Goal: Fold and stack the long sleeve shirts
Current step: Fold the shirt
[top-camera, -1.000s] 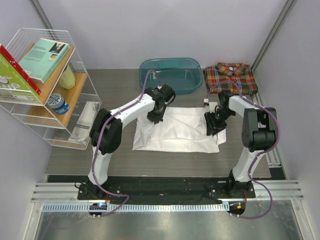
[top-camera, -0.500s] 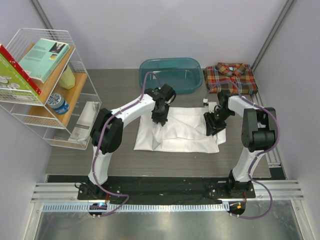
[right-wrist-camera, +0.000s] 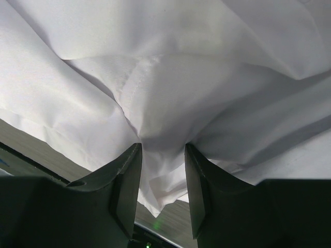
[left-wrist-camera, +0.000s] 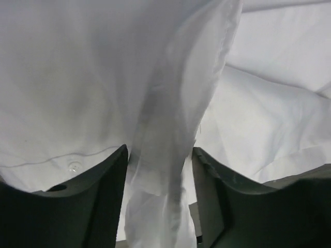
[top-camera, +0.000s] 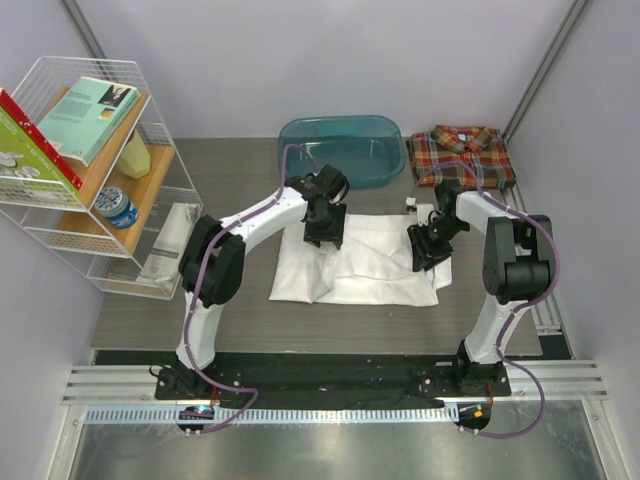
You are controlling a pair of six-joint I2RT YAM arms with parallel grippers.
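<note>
The white long sleeve shirt (top-camera: 375, 268) lies rumpled and partly folded on the table's middle. My left gripper (top-camera: 325, 238) hovers over its upper left part. In the left wrist view this gripper (left-wrist-camera: 159, 152) is open, and a loose strip of the white shirt (left-wrist-camera: 77, 77) hangs between the jaws with gaps on both sides. My right gripper (top-camera: 425, 255) sits at the shirt's right edge. In the right wrist view it (right-wrist-camera: 163, 150) is open, with a bunched corner of the shirt (right-wrist-camera: 181, 51) between its fingers. The plaid shirt (top-camera: 462, 153) lies folded at the back right.
A teal tub (top-camera: 340, 150) stands behind the white shirt, just beyond the left gripper. A white wire rack (top-camera: 90, 170) with books and bottles fills the left side. Bare grey table (top-camera: 200, 320) shows in front of the shirt.
My left gripper has opened and let go of the white fold, shifting a little to the right. The shirt's left part has bunched toward the middle. The right arm has stayed put.
</note>
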